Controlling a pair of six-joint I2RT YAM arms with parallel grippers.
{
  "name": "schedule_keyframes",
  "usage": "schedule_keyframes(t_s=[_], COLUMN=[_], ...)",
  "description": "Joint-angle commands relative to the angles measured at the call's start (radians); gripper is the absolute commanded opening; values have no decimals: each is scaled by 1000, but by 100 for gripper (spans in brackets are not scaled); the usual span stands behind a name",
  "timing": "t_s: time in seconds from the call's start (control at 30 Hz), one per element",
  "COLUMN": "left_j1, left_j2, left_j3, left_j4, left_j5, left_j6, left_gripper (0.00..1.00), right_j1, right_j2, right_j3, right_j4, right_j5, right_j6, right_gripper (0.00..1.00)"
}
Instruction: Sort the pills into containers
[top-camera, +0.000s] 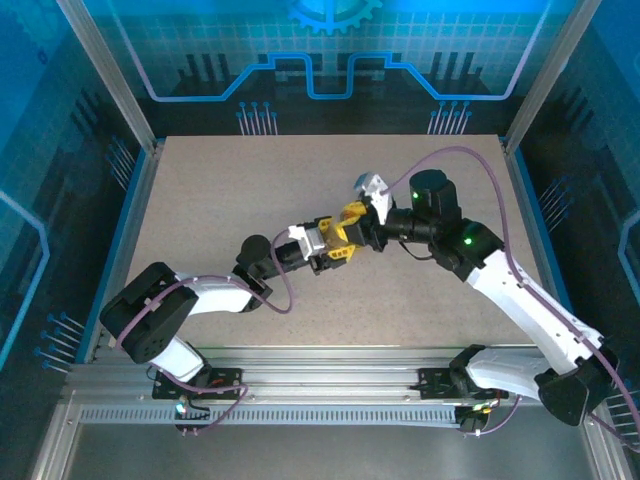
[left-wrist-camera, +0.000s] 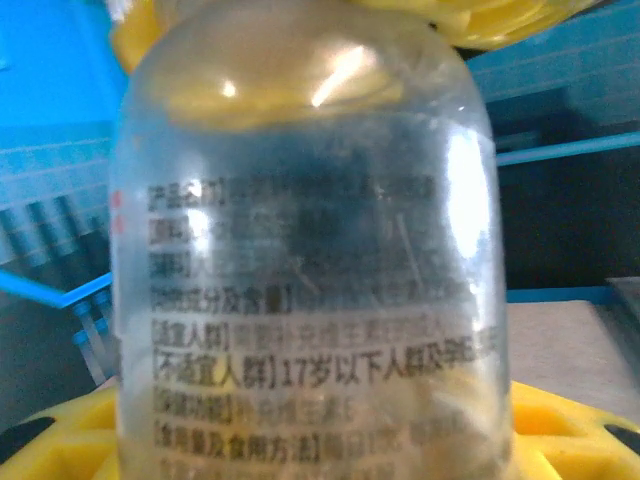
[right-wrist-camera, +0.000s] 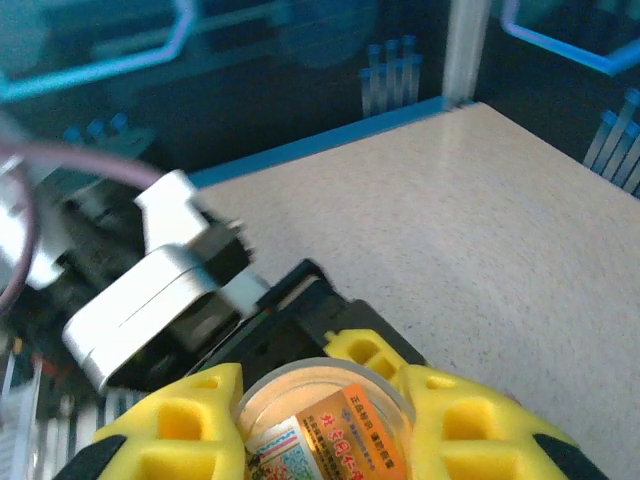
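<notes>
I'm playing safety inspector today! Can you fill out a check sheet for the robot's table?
Surface: speckled beige table.
Job's things: clear bottle with a printed label, held up between both grippers; whether pills are inside is too blurry to tell.
Clutter: nothing seen.
Grippers: left gripper shut on the clear bottle; right gripper closed around its round end.
Cables: purple cable loops over the right arm; another curls by the left arm.
Surroundings: blue patterned walls, metal frame posts.

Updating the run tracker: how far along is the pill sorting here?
Early. Done: nothing sorted that I can see. In hand: left claw and right claw both clamp one clear labelled bottle between them. Left: getting pills out and into the containers.
</notes>
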Motion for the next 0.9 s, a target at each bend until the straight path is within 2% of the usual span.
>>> schedule_keyframes(t_s=[0.0,0.07,0.17,0.23,0.27,0.4,0.6,0.77,0.87], left_j1=[11,14,26,33,34,33,34,33,34], left_j2=[-1,-5,-3,0,1,12,25,25,21], left_j3=[-8,-10,-8,-4,-2,6,7,6,0], left_j4=[56,56,56,56,56,56,56,56,56], left_j5=[194,223,283,318,325,337,337,308,238], left_j6=[-37,-42,-61,-79,-84,-99,-102,-92,-70], left_gripper=[0,0,0,0,0,0,0,0,0], right_j1=[16,12,5,4,4,4,3,1,2], right_j2=[2,19,43,66,76,94,50,16,-11], right_j3=[69,112,169,209,227,277,266,263,235], right_j4=[-303,-389,-488,-525,-543,-577,-542,-508,-345], right_j5=[-263,-277,-286,-270,-268,-245,-201,-150,3], right_j6=[-384,-470,-555,-560,-561,-546,-509,-446,-230], right_gripper=[4,0,0,10,11,43,75,85,87])
